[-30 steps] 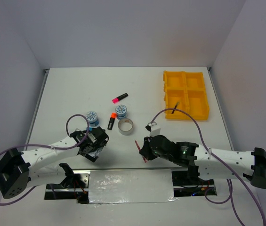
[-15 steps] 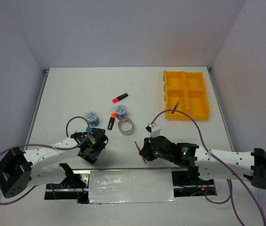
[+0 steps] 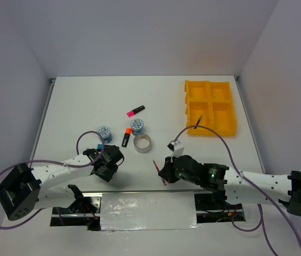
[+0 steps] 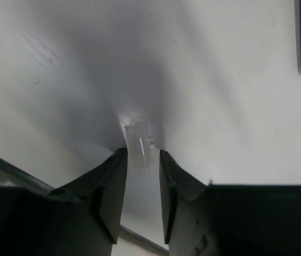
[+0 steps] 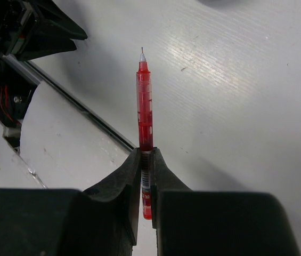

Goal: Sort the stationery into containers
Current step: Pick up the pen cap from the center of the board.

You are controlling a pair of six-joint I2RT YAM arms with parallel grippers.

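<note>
Narrowing left jaws around pale blurred object [image 4: 138, 144], grip unclear, right jaws still clamping red pen [image 5: 145, 112]

You have a white table [image 3: 86, 96] with the yellow tray [image 3: 186, 101] sitting flat at its far right corner. Left of centre lies a loose cluster. The pink-capped highlighter [image 3: 135, 111] is farthest back. Nearer you are the left tape roll [image 3: 103, 131] and the right tape roll [image 3: 137, 126], with the orange-capped highlighter [image 3: 126, 137] between them. The silver tape ring [image 3: 143, 149] lies just beside the right roll. A glossy sheet [image 3: 147, 210] covers the near edge.
</note>
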